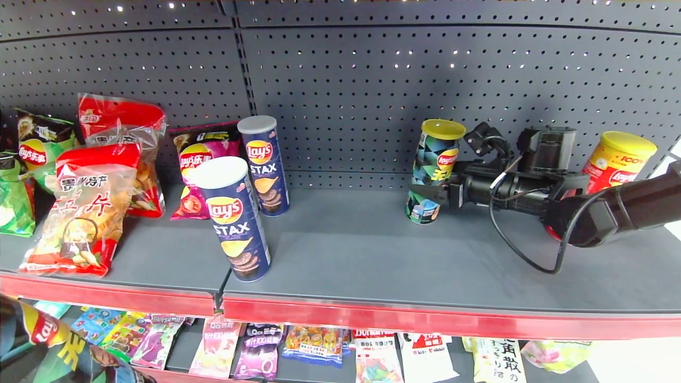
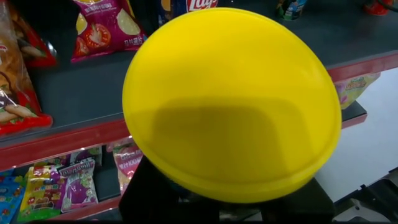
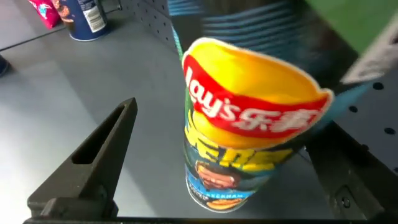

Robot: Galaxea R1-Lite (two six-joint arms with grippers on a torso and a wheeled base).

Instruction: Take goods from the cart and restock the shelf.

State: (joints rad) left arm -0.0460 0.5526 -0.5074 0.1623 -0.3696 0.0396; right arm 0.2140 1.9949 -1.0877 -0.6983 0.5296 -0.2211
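Nearest the left wrist camera: yellow lid (image 2: 230,106) of a chip can, tilted, just in front of the shelf's red front edge (image 2: 74,140). Left gripper's hold: cannot tell.

At the bottom left corner of the head view, below that red edge: dark slanted can (image 1: 37,346) with green and yellow print.

On the upper shelf (image 1: 372,255), right of centre: geometric-pattern can (image 1: 436,154) with a yellow lid, standing on its base close to the pegboard back (image 1: 372,80). Sits between the fingers of the right gripper (image 1: 428,194), reached in from the right. Fingers spread apart, one on each side of the can; in the right wrist view a clear gap between one finger (image 3: 87,168) and the can wall, no clamp on it.

Behind the right arm, farther right: red and yellow can (image 1: 617,159), upright against the pegboard.

Left of centre: two navy Stax cans, both upright. Front Stax can (image 1: 234,218) near the shelf's front edge; rear Stax can (image 1: 264,165) behind it, well apart from the geometric-pattern can.

Farther left, leaning snack bags: pink chip bag (image 1: 199,165) just beside the rear Stax can, two red bags (image 1: 85,213), green bags (image 1: 32,159) at the view's edge.

On the lower shelf (image 1: 202,340): row of small snack packets (image 1: 314,346).
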